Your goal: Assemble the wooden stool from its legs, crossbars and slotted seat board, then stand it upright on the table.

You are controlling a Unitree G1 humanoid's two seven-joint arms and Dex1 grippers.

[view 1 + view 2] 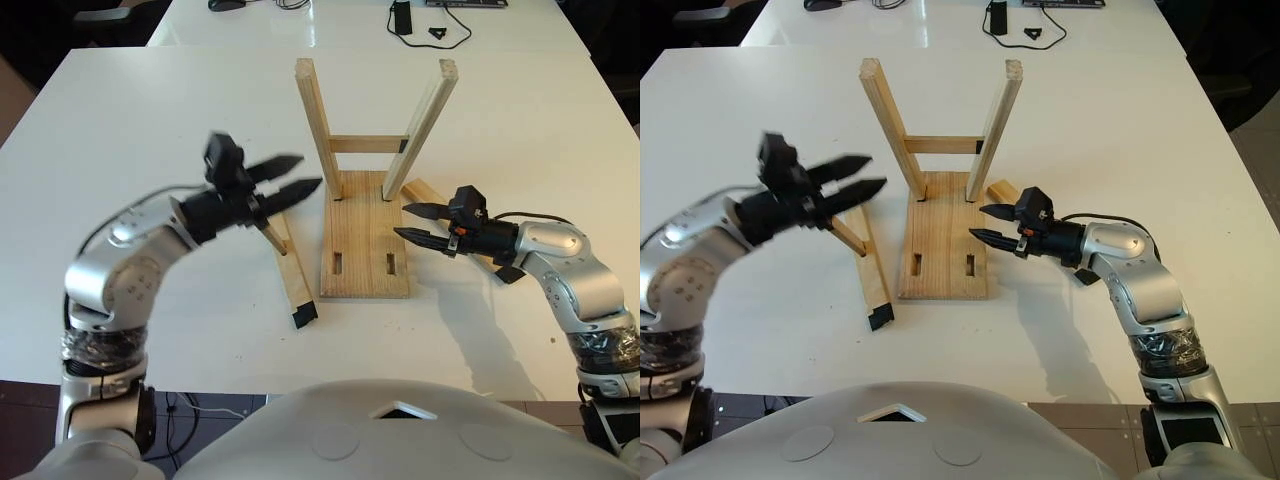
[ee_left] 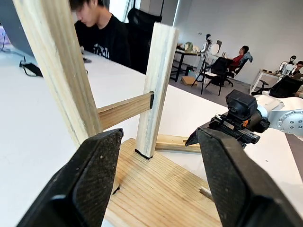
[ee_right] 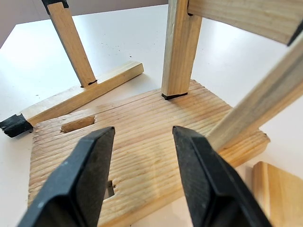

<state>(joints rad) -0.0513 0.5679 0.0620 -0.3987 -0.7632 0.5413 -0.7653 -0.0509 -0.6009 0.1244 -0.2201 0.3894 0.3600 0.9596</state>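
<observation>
Wooden seat board (image 1: 365, 262) lay flat on the table (image 1: 150, 110), two legs (image 1: 318, 120) upright in it.
Left tool (image 1: 306, 172) and right tool (image 1: 401, 220) flanked it, both released, empty.

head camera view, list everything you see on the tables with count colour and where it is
seat board: 1, light wood, flat mid-table, two near slots empty
standing legs: 2, light wood, upright at the board's far end, splayed apart
crossbar: 1, light wood, joining the standing legs
loose leg: 1, light wood with black tip, lying left of the board, a short bar rising from it
wood piece: 1, light wood, right of the board, partly behind the right gripper
table: 1, white, under all of this
black device: 1, black, with cable, on the far table
left gripper: 1, black, open, above the loose leg
right gripper: 1, black, open, at the board's right edge
</observation>
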